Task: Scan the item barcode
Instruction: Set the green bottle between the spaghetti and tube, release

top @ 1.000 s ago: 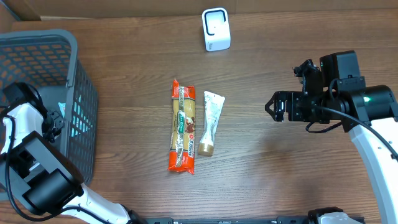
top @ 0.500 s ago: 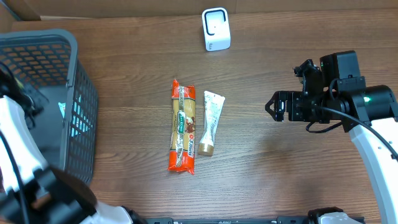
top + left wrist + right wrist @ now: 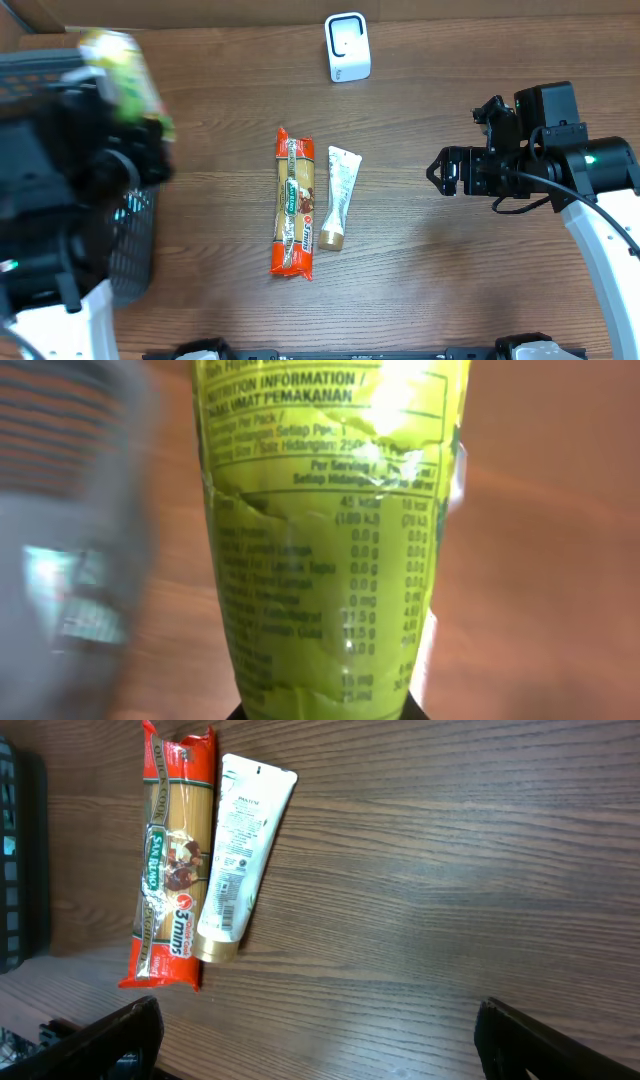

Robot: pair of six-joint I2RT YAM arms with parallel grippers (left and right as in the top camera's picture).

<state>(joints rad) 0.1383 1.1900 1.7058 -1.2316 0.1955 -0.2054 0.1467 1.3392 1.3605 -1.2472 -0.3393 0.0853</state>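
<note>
A green packet (image 3: pixel 122 72) hangs blurred above the basket's right rim, with my left gripper (image 3: pixel 128 128) shut on its lower end. In the left wrist view the green packet (image 3: pixel 330 530) fills the middle with its nutrition panel facing the camera; no barcode shows there. Only the dark tips of the left gripper (image 3: pixel 325 713) show at the bottom edge. The white scanner (image 3: pixel 347 47) stands at the back centre. My right gripper (image 3: pixel 441 172) hovers open at the right, its fingers wide apart around bare table (image 3: pixel 320 1045).
A grey mesh basket (image 3: pixel 132 240) stands at the left edge, largely hidden by my left arm. A red pasta packet (image 3: pixel 294 203) (image 3: pixel 172 870) and a white tube (image 3: pixel 338 197) (image 3: pixel 238 855) lie side by side mid-table.
My left arm has risen out of the basket toward the camera and to the right, carrying the green packet. The right arm has not moved.
</note>
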